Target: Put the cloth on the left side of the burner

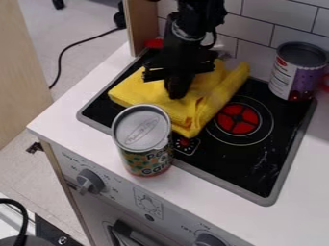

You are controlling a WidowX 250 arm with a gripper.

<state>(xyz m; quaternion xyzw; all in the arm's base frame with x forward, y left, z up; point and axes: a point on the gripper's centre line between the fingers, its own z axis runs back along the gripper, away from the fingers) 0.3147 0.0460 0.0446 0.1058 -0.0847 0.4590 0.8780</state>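
- Cloth (138, 92), yellow and folded in layers, lay on the black stovetop (221, 166), on the left of the burner (237, 117), toward its ten o'clock. A long fold ran along the cloth's right side, from one o'clock down to a corner at six.
- The gripper (177, 93) pointed down at the middle of the cloth, its lower end against the yellow folds. Whether it stood wide or narrow, or had hold of the cloth, I could not tell.
- The black arm (189, 19) came in from twelve o'clock, above the gripper.
- The burner had a red centre with a dark cross over it and thin pale rings around it.
- A small red disc (185, 142) showed at the burner's eight o'clock, near the low corner of the cloth.
- A can (145, 158) with a silver lid stood upright at the cloth's seven o'clock, near the stovetop's front edge.
- A purple-and-white can (298, 72) stood upright between the burner's one and two o'clock, near the tiled wall (292, 33).
- The white surface (302, 192) framed the stovetop. On the front panel below it, one knob (90, 181) sat at the silver-lidded can's seven to eight o'clock and another knob (208, 240) at its five.
- Far off at the cloth's ten o'clock, a dark cable (61, 62) curved over the floor (38, 29).
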